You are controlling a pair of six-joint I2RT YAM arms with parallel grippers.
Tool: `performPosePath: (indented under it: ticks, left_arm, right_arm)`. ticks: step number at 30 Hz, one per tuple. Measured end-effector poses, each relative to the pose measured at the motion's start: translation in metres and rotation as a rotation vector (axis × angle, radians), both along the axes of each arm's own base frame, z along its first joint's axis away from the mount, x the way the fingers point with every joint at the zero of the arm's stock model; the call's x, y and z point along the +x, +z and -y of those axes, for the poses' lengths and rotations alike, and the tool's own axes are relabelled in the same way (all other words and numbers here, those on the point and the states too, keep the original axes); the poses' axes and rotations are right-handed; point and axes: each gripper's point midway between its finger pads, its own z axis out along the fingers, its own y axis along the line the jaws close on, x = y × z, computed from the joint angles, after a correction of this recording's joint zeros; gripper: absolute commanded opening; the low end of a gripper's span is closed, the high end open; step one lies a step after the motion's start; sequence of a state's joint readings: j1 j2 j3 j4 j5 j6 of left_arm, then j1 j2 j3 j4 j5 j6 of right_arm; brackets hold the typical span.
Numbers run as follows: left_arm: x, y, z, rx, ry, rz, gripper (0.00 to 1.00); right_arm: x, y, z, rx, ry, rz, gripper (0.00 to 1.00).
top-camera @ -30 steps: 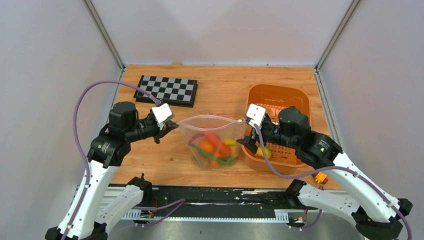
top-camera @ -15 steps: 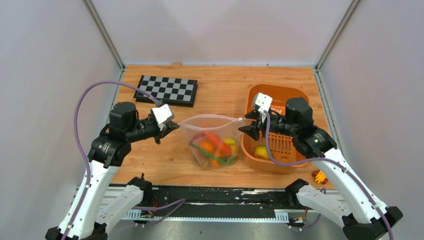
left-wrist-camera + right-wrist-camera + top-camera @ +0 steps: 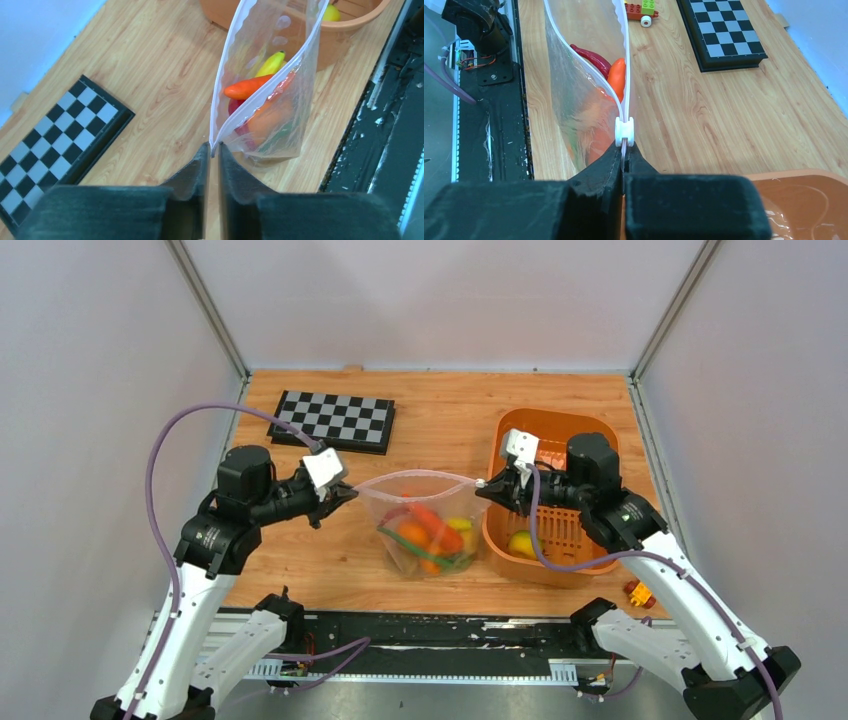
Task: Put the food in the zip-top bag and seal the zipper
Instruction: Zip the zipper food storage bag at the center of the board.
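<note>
L gripper (image 3: pixel 214 147) is clamped on one top corner of the zip-top bag (image 3: pixel 425 525). R gripper (image 3: pixel 624 150) is pinched tight on the opposite end of the zipper (image 3: pixel 626 65), right behind the white slider (image 3: pixel 625 131). Bag is stretched between the two grippers, mouth gaping, w/ food (image 3: pixel 430 535) (carrot, red chilli, orange & yellow bits) slumped low between the fingertips; bottom looks to rest on the counter (image 3: pixel 300 550). One yellow piece (image 3: pixel 521 543) sits in the orange basket (image 3: pixel 555 420) just beside the R gripper, so filling prob isn't done. Risks: R grip seems to be on thin film next to the slider, not the slider itself, so a pull toward the L gripper could slip off or just drag the bag w/o closing it. If the R pinch lets go, the loaded bag should stay standing. Too much tension btwn grippers could tear a corner; too little & the track buckles, slider jams. Sealing now would shut the yellow piece out
</note>
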State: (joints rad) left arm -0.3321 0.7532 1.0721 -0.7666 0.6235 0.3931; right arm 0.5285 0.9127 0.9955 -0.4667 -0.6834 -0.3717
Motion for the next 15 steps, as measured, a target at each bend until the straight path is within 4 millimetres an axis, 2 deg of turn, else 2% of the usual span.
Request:
performPosePath:
  ticks: [1, 2, 3, 5, 8, 10, 11, 12, 15]
  left_arm:
    - [0.001, 0.000, -0.001, 0.001, 0.005, 0.001, 0.66]
    - [0.001, 0.001, -0.001, -0.003, 0.016, -0.002, 0.80]
    - [0.002, 0.001, -0.002, -0.006, 0.029, -0.008, 0.90]
    - [0.003, 0.004, -0.003, -0.020, 0.050, -0.021, 0.99]
    - [0.002, 0.022, 0.000, -0.062, 0.056, -0.021, 1.00]
    - [0.000, 0.056, 0.009, -0.141, 0.025, 0.023, 1.00]
    - [0.000, 0.064, 0.011, -0.161, 0.016, 0.035, 0.99]
    - [-0.004, 0.094, 0.021, -0.247, -0.035, 0.082, 0.95]
    - [-0.013, 0.119, 0.035, -0.328, -0.110, 0.108, 0.93]
  right_arm:
    - [0.000, 0.000, 0.000, 0.000, 0.001, -0.002, 0.00]
    - [0.000, 0.000, 0.000, 0.001, 0.002, -0.001, 0.00]
    - [-0.001, 0.000, 0.000, 0.001, 0.004, -0.004, 0.00]
    - [-0.002, 0.000, -0.001, 0.003, 0.009, -0.008, 0.00]
    - [-0.005, -0.001, -0.002, 0.004, 0.024, -0.017, 0.00]
    - [-0.007, -0.001, -0.003, 0.007, 0.035, -0.020, 0.00]
    - [-0.008, -0.001, -0.003, 0.008, 0.041, -0.022, 0.00]
    - [-0.011, 0.000, -0.003, 0.006, 0.051, -0.032, 0.00]
    - [-0.014, 0.001, -0.003, 0.006, 0.063, -0.042, 0.00]
